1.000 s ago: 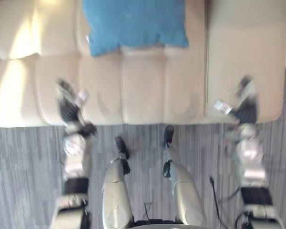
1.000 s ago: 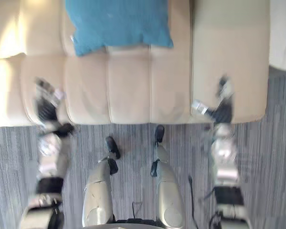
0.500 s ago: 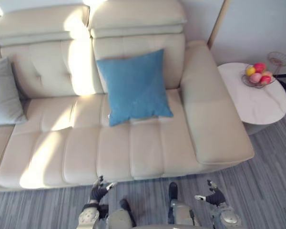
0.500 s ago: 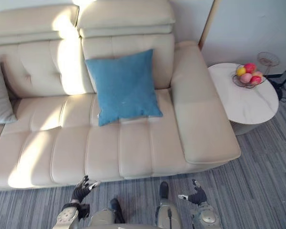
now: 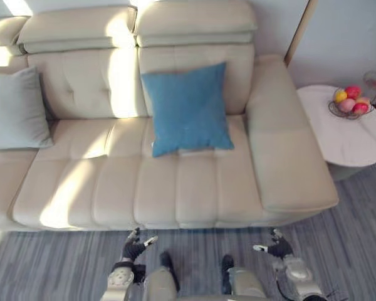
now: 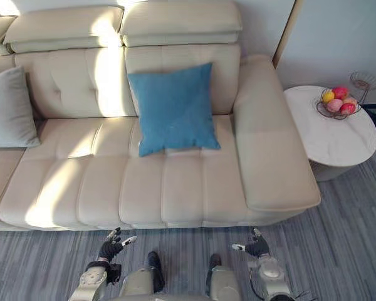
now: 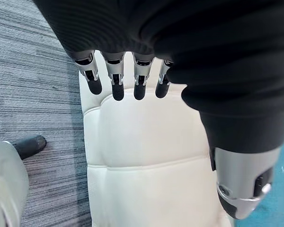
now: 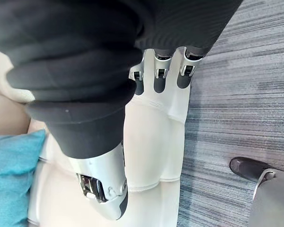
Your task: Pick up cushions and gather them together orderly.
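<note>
The sofa (image 5: 175, 188) is taking up most of the room, and the cushions are sitting well apart on it: the blue cushion (image 5: 187, 108) leaning on the backrest towards the right end, the grey cushion (image 5: 15, 110) at the far left edge. Reaching that deep risks tipping the robot forward, I reckon. A swinging arm could be clipping the round table (image 5: 344, 141) (fruit bowl (image 5: 349, 106) perched there). The left hand (image 5: 136, 243) and right hand (image 5: 274, 246) are hanging empty, fingers straight, short of the front edge.
</note>
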